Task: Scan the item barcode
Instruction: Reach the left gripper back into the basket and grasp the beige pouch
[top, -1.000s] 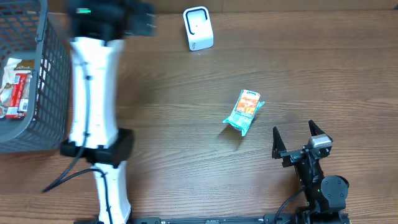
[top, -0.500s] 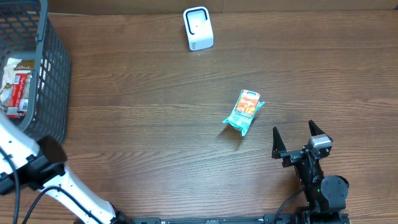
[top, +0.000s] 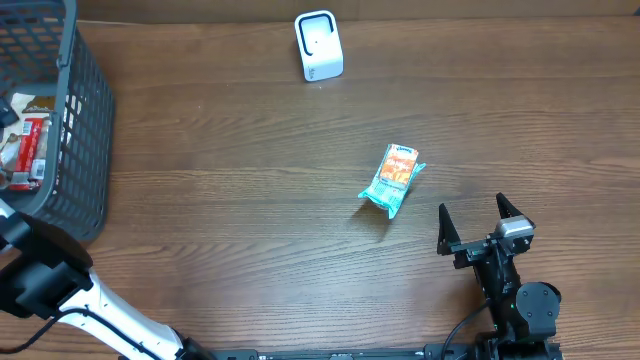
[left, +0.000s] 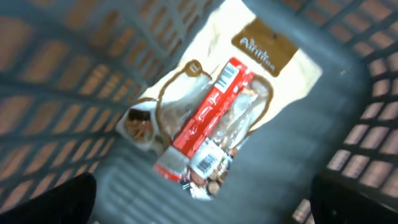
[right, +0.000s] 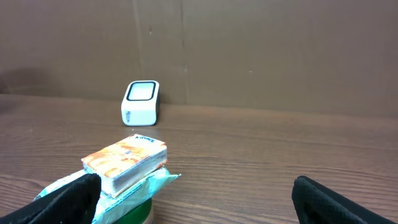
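Grey plastic mesh forms the basket (top: 85, 130) at the far left of the table (top: 250, 220). The left arm (top: 55, 290) reaches up along the basket's near side. In the wrist view, the left tool (left: 199, 190) hangs inside the basket with its two dark fingers (left: 56, 199) spread wide apart and nothing between them. Directly beneath this tool, on the basket floor, lies a cream snack bag (left: 249, 81) with a red snack pack (left: 211, 112) lying across it. At the end of the red pack nearest the tool is a white label (left: 210, 158) with dark bars, too blurred to read.

Further right, well ahead of the right tool, a white scanner (top: 319, 46) stands upright near the far edge of the table. Between the scanner and the right tool, a teal and orange packet (top: 393, 178) rests on a green round object, ahead of that tool and to its left, not touching it.

At the near right, the right tool (top: 471, 204) is held well above the table. Its fingers are spread fully apart, it holds nothing, and it points toward the far edge.
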